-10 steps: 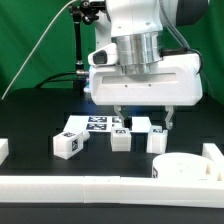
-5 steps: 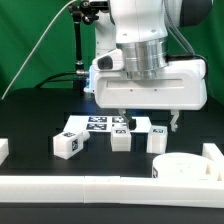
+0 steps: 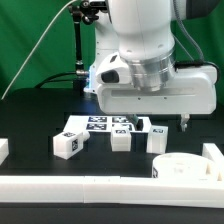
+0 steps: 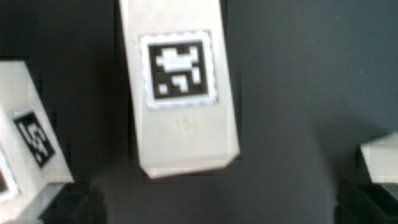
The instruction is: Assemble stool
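Open table (image 3: 30, 125) at the exterior view's left; legs (image 3: 121, 141) crowd the middle

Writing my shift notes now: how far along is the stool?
Nothing is joined yet: the seat lies bare and the legs lie loose nearby. The open pincer hovers empty above the legs. Left: fitting every leg to the seat.

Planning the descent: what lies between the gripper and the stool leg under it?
Nothing: in the wrist view the leg shows uncovered beneath the open gripper.
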